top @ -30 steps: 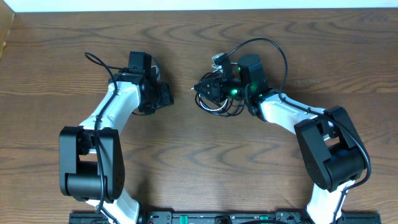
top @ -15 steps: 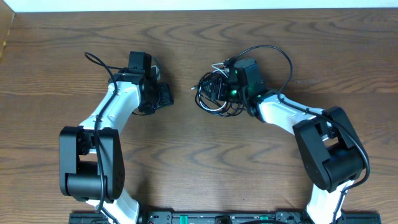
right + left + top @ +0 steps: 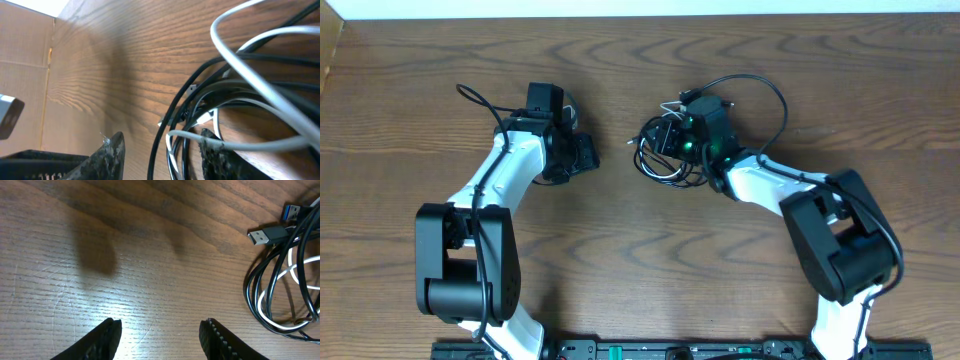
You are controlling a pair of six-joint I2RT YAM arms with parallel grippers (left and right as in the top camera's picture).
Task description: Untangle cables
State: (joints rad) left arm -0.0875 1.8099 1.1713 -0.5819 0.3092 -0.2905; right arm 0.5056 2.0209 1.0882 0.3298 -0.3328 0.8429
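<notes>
The cables [image 3: 658, 168] lie in a tangled bundle of black and white cords on the wooden table, just right of centre. My right gripper [image 3: 665, 138] is over the bundle and open. In the right wrist view, black cords [image 3: 172, 120] and a white cord [image 3: 250, 55] pass between its fingers [image 3: 162, 150]. My left gripper [image 3: 588, 155] is open and empty, a short way left of the bundle. The left wrist view shows its jaws [image 3: 161, 332] over bare wood, with the cable loops [image 3: 280, 290] and two USB plugs [image 3: 267, 234] at the right.
A cardboard box [image 3: 328, 50] stands at the table's far-left corner and also shows in the right wrist view [image 3: 25, 75]. Thick black arm wires [image 3: 470, 97] loop behind the right wrist [image 3: 775, 95] and the left arm. The table's far edge [image 3: 640, 12] runs along the top.
My right gripper has shifted a little left and lower onto the bundle, and the cords are still in a tangled bundle. The left arm has not moved.
</notes>
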